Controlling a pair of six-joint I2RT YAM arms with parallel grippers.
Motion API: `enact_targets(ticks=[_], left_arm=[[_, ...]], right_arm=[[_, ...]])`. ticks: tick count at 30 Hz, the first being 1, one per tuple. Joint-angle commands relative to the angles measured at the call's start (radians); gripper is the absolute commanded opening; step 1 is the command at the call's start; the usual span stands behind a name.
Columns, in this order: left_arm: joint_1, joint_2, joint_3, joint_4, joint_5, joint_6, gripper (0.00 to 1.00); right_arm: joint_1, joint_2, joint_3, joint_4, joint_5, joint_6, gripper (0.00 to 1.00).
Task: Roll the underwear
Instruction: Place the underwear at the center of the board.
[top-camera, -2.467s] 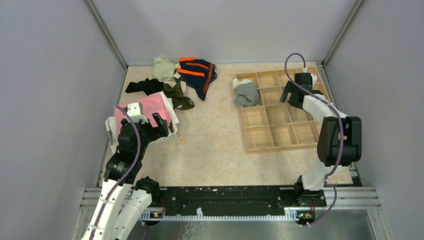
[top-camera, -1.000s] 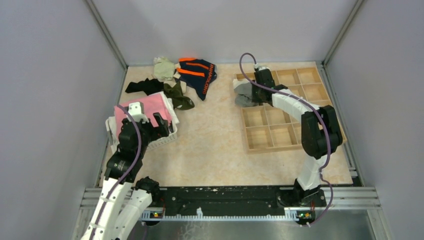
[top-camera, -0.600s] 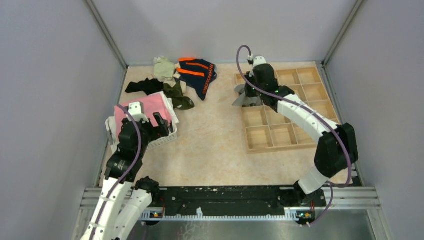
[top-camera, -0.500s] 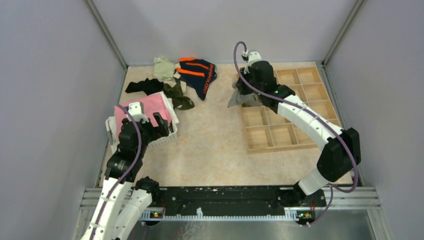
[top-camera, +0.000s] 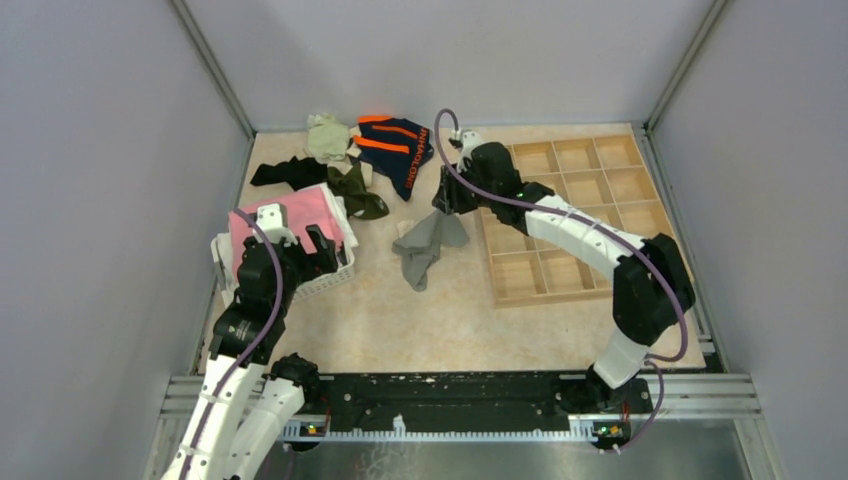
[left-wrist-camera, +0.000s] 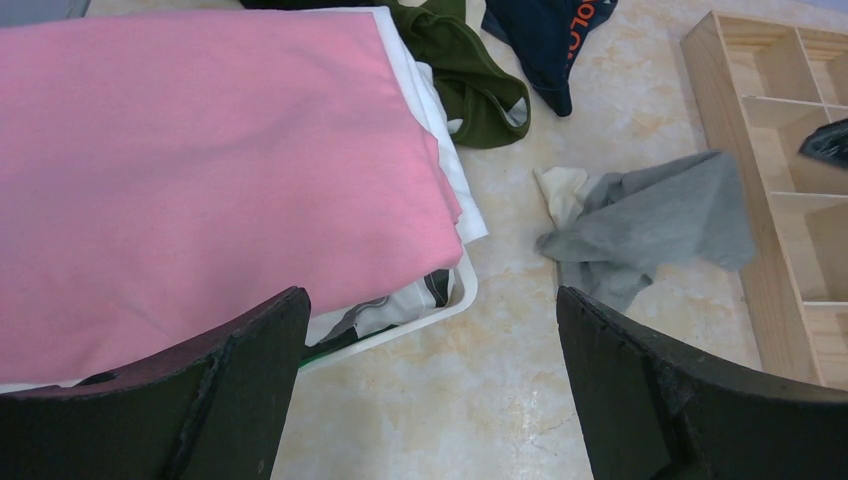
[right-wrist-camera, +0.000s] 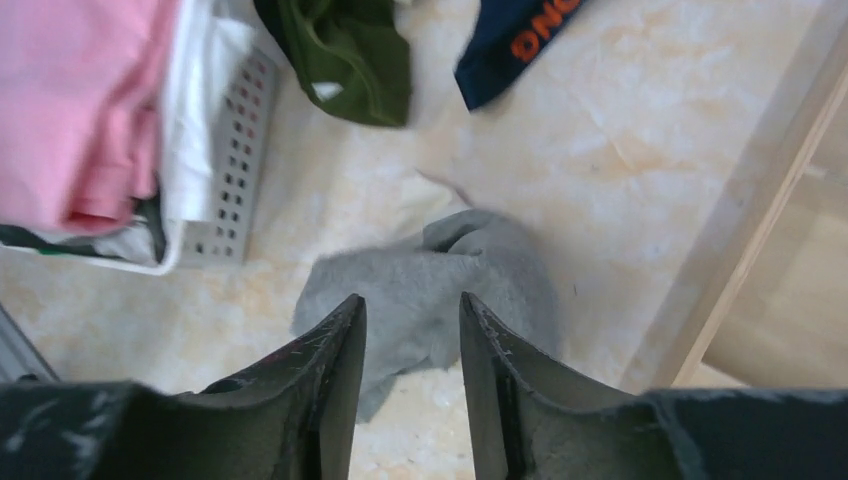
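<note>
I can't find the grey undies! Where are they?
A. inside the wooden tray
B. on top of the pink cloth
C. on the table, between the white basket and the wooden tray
C: the grey underwear lies crumpled on the table, with the white basket on one side and the wooden tray on the other.

You have open worktop (top-camera: 440, 330) on the near side of the grey underwear (top-camera: 425, 248), between the white basket (top-camera: 335, 275) on the left and the wooden tray (top-camera: 545, 297) on the right. Farther back, the navy underwear (top-camera: 400, 150) and olive underwear (top-camera: 360, 195) crowd the way.
</note>
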Motion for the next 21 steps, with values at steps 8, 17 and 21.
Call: enact_targets(ticks=[8,17,21], left_arm=[[0.005,0.01,0.002,0.037,-0.003,0.003,0.99],[0.007,0.012,0.001,0.038,0.0,0.004,0.99],[0.006,0.015,0.002,0.038,0.002,0.005,0.99]], right_arm=[[0.001,0.056,-0.101,-0.015,0.137,0.053,0.62],[-0.038,0.15,-0.131,-0.09,0.301,0.126,0.64],[-0.075,0.204,-0.124,-0.115,0.338,0.133,0.66]])
